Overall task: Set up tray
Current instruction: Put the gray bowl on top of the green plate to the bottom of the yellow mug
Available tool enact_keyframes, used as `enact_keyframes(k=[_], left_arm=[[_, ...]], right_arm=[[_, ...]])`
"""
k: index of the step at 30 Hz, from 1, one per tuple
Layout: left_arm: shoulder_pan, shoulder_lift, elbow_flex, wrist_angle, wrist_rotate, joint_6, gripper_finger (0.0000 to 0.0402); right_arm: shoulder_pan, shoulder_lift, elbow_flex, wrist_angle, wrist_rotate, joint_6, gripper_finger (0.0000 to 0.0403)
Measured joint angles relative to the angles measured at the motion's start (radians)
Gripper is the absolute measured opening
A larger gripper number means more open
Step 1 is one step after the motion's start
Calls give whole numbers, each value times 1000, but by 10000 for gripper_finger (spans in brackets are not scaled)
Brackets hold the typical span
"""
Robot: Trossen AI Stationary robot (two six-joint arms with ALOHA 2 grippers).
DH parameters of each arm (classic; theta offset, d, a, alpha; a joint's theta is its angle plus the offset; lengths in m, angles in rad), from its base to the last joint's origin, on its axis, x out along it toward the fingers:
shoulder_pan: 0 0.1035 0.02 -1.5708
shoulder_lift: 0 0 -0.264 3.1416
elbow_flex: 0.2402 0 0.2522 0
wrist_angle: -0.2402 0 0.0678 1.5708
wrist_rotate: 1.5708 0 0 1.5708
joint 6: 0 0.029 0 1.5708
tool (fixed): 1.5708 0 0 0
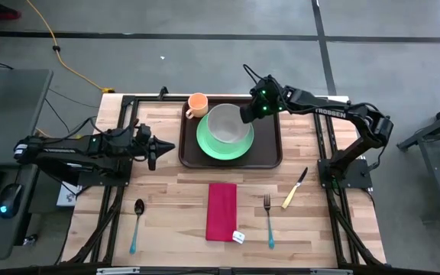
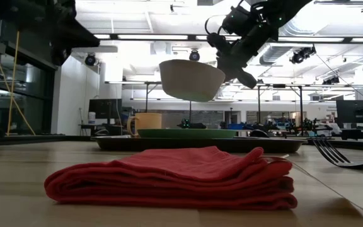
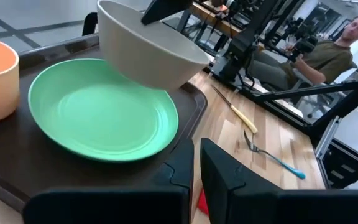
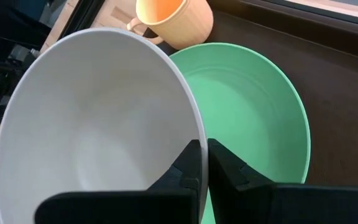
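The dark brown tray [image 1: 270, 153] lies at the table's far middle. On it rest a round green plate [image 1: 214, 147] and an orange cup [image 1: 197, 105], the cup at the tray's far left corner. My right gripper [image 1: 250, 113] is shut on a white bowl [image 1: 228, 124], which hangs in the air above the plate [image 2: 181, 133]. My left gripper [image 1: 153, 147] waits slightly open just left of the tray, pointing at it. My right gripper pinches the bowl's rim [image 4: 196, 132] on the side toward the table's right, one finger [image 4: 185, 165] inside and one finger [image 4: 229, 168] outside. The fingers slant down from the far right. The bowl [image 2: 191, 79] is lifted clear of the plate, roughly level.
A folded red napkin [image 1: 221, 211] lies near the middle of the table's near edge. A spoon [image 1: 137, 221] lies to its left, a fork [image 1: 269, 220] to its right, and a yellow-handled knife [image 1: 295, 188] farther right. A person [image 3: 340, 43] sits beyond the table's right side.
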Motion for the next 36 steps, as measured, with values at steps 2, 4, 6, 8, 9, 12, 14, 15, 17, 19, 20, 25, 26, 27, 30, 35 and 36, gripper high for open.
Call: enact_keyframes(k=[2, 4, 6, 8, 9, 12, 14, 15, 17, 19, 20, 25, 26, 27, 30, 35, 36], left_arm=[[0, -19, -16, 5, 7, 0, 56], [0, -38, -33, 9, 17, 3, 56], [0, -56, -53, 20, 19, 5, 56], [0, -75, -70, 23, 19, 5, 56], [0, -84, -80, 25, 19, 5, 56], [0, -111, -106, 26, 19, 5, 56], [0, -127, -119, 27, 19, 8, 56], [0, -135, -123, 27, 19, 8, 56], [0, -147, -131, 27, 26, 17, 56], [0, -155, -132, 22, 40, 40, 56], [0, -158, -132, 23, 48, 52, 56], [0, -162, -132, 14, 51, 84, 56], [0, -162, -132, 6, 51, 83, 56], [0, -162, -132, -2, 51, 80, 56], [0, -162, -132, -12, 56, 71, 56], [0, -162, -132, -10, 72, 71, 56], [0, -162, -132, -10, 72, 71, 56]], right_arm=[[-4, 0, 0, 0, -1, 10, 0], [-4, 0, 0, 1, -3, 14, 0], [-4, 0, 0, 1, -3, 20, 0], [-4, 0, 0, 1, -3, 23, 0], [-4, 0, 0, 1, -3, 30, 0], [-4, 14, 0, 12, -11, 43, 0], [-4, 34, 0, 23, -19, 51, 0], [-3, 46, 0, 28, -28, 60, 0], [2, 69, 0, 40, -34, 62, 0], [4, 88, 0, 43, -36, 68, 0], [4, 99, 0, 47, -43, 71, 0], [4, 125, 0, 44, -40, 72, 0], [4, 126, 0, 40, -34, 72, 0], [3, 126, 0, 33, -23, 68, 0], [3, 126, 0, 24, 10, 51, 0], [17, 131, 65, -50, 87, -3, 0], [23, 132, 87, -70, 103, -17, 0]])
